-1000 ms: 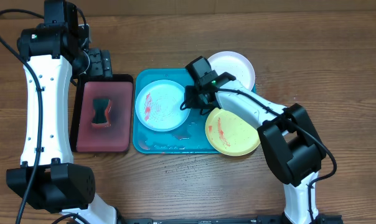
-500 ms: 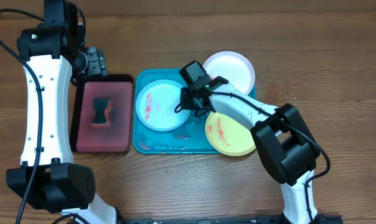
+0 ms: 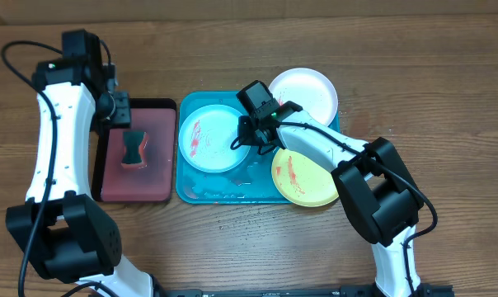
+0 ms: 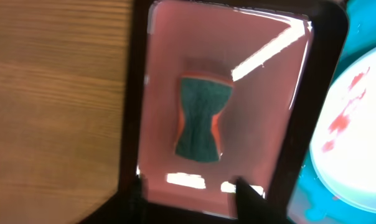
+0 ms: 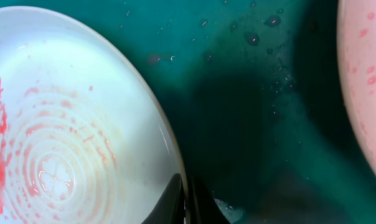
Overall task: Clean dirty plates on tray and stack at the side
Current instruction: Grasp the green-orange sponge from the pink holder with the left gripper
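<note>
The light blue plate (image 3: 213, 139) lies in the left half of the teal tray (image 3: 191, 191), with red smears on its left part. My right gripper (image 3: 247, 137) is shut on its right rim; the wrist view shows both fingers (image 5: 187, 202) pinching that rim (image 5: 82, 149). The yellow-green plate (image 3: 308, 175), smeared red, rests on the tray's right end. The white plate (image 3: 307, 92) sits at the tray's back right corner. My left gripper (image 4: 188, 199) hangs open over the back end of the pinkish-red tray (image 3: 154, 177), behind the green sponge (image 4: 199, 118).
The dark-rimmed pinkish-red tray (image 4: 263, 93) lies left of the teal tray, with the green and orange sponge (image 3: 133, 148) in it. Water drops wet the teal tray floor (image 5: 263, 93). Bare wooden table (image 3: 447, 124) lies right and in front.
My left arm has swung down over the back of the pinkish-red tray. My right gripper shifted left and closed on the light blue plate's rim, then held still.
</note>
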Tool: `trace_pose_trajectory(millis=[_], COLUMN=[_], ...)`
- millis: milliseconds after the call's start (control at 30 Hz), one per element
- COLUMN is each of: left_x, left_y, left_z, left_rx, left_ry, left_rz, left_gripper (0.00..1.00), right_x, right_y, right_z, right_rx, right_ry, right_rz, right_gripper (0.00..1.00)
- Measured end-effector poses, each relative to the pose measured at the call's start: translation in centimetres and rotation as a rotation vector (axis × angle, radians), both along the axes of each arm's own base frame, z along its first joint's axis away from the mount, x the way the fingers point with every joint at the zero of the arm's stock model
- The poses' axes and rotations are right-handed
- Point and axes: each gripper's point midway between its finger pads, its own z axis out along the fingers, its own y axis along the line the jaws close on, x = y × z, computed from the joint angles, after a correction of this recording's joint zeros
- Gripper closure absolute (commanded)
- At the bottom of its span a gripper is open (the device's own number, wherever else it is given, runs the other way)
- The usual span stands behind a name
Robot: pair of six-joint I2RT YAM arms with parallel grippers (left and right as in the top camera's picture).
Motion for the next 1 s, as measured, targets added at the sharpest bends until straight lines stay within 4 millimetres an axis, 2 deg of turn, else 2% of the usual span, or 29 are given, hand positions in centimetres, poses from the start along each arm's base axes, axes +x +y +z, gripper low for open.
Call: trace_pose_trajectory(millis=[200, 367, 533, 667, 867, 933, 1000], left_x=[-0.7, -1.5, -0.7, -0.2, -0.8, -0.9, -1.0], left_y=[-0.5, -0.7, -0.2, 0.2, 0.3, 0.3, 0.2], left_z=[-5.3, -8.7, -10.0, -10.8, -12.0, -12.2, -12.3], left_rx=[-0.019, -0.016, 0.016, 0.049, 0.060, 0.059, 0.056], left_ry=[0.029, 0.041, -0.008, -0.039, -0.038, -0.035, -0.034], left_rz=[-0.062, -0.078, -0.091, -0.112, -0.119, -0.119, -0.121], left_gripper=[0.65, 0.62, 0.72, 0.72, 0.71, 0.76, 0.86], right_x=[0.0, 0.0, 0.0, 0.0, 0.0, 0.0, 0.0], right_y=[0.0, 0.0, 0.0, 0.0, 0.0, 0.0, 0.0], right_z=[0.0, 0.0, 0.0, 0.0, 0.0, 0.0, 0.0], right_rx=[-0.001, -0.001, -0.002, -0.002, -0.003, -0.003, -0.003], right_ry=[0.001, 0.001, 0.001, 0.002, 0.003, 0.002, 0.002], right_rz=[0.000, 0.001, 0.000, 0.000, 0.000, 0.000, 0.001], right_gripper=[0.96, 0.96, 0.96, 0.96, 0.96, 0.96, 0.96])
